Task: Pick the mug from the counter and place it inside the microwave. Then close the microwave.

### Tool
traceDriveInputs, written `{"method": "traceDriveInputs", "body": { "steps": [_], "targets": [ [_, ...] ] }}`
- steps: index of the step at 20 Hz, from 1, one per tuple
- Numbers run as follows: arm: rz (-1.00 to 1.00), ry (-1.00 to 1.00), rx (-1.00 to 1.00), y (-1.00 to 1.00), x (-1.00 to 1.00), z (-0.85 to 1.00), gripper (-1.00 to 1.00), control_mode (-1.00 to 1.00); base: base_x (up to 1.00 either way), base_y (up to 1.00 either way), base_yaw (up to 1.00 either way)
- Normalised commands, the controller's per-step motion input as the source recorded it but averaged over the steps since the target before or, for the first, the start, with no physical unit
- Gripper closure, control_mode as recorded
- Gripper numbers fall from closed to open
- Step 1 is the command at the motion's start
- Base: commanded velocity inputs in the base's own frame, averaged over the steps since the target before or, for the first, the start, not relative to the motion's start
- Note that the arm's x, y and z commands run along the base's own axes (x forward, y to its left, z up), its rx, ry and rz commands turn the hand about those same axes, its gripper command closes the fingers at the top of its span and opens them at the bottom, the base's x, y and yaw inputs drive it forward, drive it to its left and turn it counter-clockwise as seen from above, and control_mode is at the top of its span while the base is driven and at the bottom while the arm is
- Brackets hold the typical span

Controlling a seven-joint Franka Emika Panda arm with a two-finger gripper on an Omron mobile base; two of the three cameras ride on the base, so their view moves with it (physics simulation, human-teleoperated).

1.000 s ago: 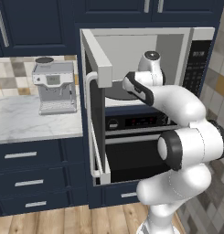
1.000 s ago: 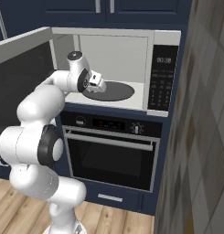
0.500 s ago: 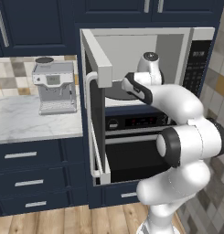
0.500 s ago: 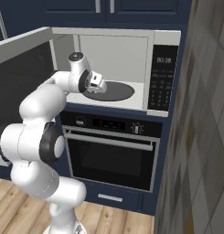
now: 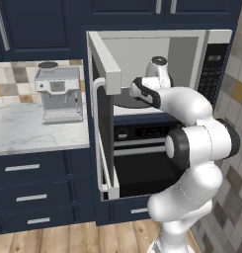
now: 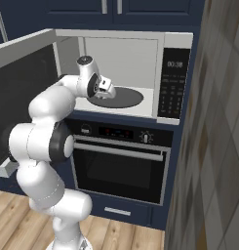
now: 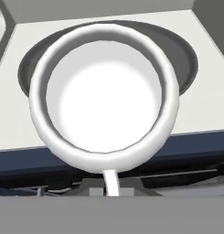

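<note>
The mug point(image 7: 104, 98) is held at the microwave point(image 6: 140, 58) mouth, over the front edge of the dark turntable point(image 6: 118, 97). In the hand view its open rim faces the camera and its handle points to the lower edge of the frame. The fingers point(image 6: 105, 88) are pressed shut on the mug. The door point(image 5: 105, 128) stands open at centre left in the left base view. A coffee machine point(image 5: 58, 94) sits on the counter point(image 5: 38, 133), left; an oven point(image 6: 121, 166) lies below.
</note>
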Motion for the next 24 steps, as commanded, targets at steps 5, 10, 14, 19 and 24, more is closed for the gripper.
{"method": "traceDriveInputs", "body": {
  "steps": [5,10,14,19,24],
  "targets": [
    [0.0,0.07,0.0,0.0,0.33,0.0,1.0,-1.0,0.0,0.0,0.0],
    [0.0,0.08,0.0,-0.03,0.4,-0.05,1.0,-1.0,0.0,0.0,0.0],
    [0.0,0.05,0.0,-0.04,0.45,-0.1,1.0,-1.0,0.0,0.0,0.0],
    [0.0,0.05,0.0,-0.03,0.31,-0.12,1.0,-1.0,0.0,0.0,0.0],
    [0.0,0.07,0.0,-0.06,0.28,-0.16,1.0,-1.0,0.0,0.0,0.0]
  ]
}}
